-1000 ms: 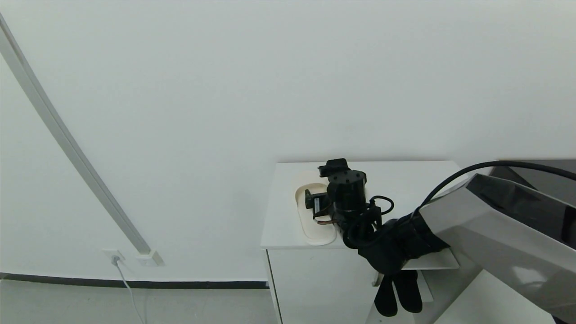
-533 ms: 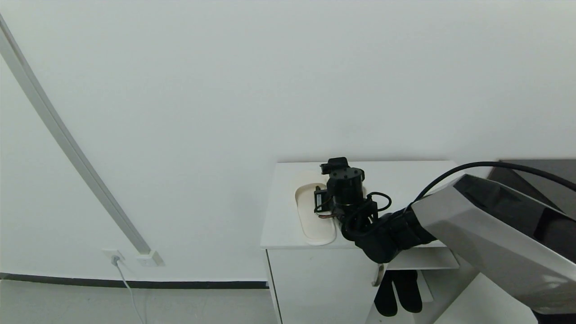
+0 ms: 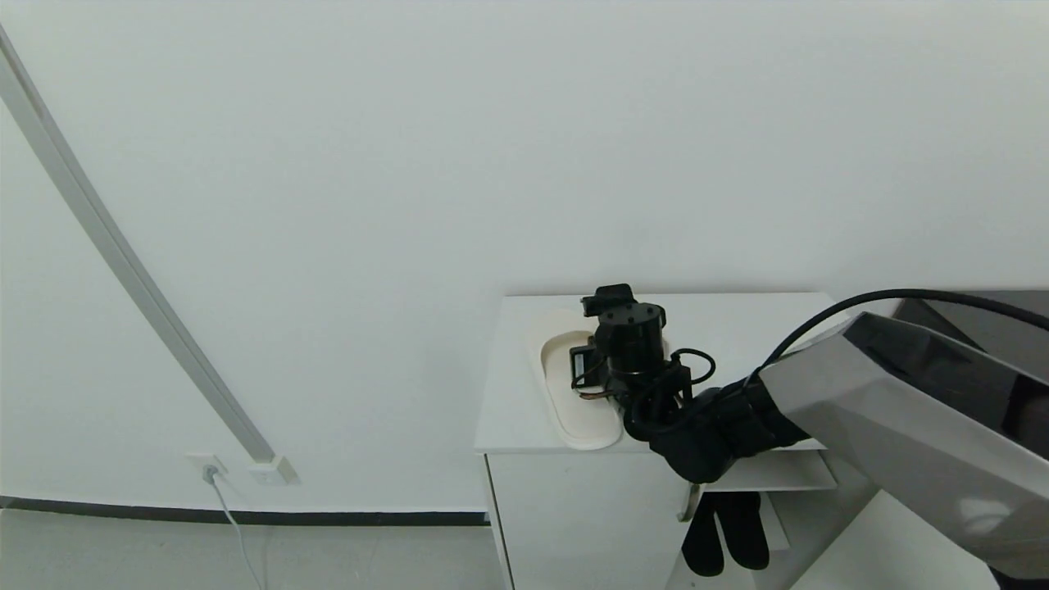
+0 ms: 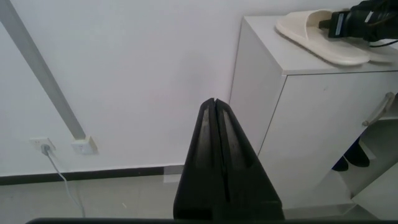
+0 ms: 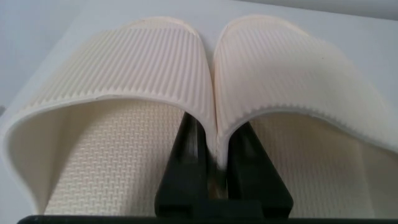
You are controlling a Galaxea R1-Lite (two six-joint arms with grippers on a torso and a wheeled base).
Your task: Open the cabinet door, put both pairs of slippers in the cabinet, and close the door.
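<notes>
Right gripper (image 5: 214, 155): I see it pinching the cream slippers (image 5: 149, 62) together, atop the cabinet (image 3: 516, 393).
Left gripper (image 4: 215, 106): fingers pressed together.

A plain, bare indoor room: white wall (image 3: 410, 164), socket (image 3: 206, 468), cable duct (image 3: 123, 254), white cabinet (image 3: 574, 516).

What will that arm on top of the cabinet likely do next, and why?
Probably lift straight up. The right gripper is pinched on the adjoining inner edges of the cream slippers, which lie on top of the cabinet. The black slippers already sit inside it below.
</notes>
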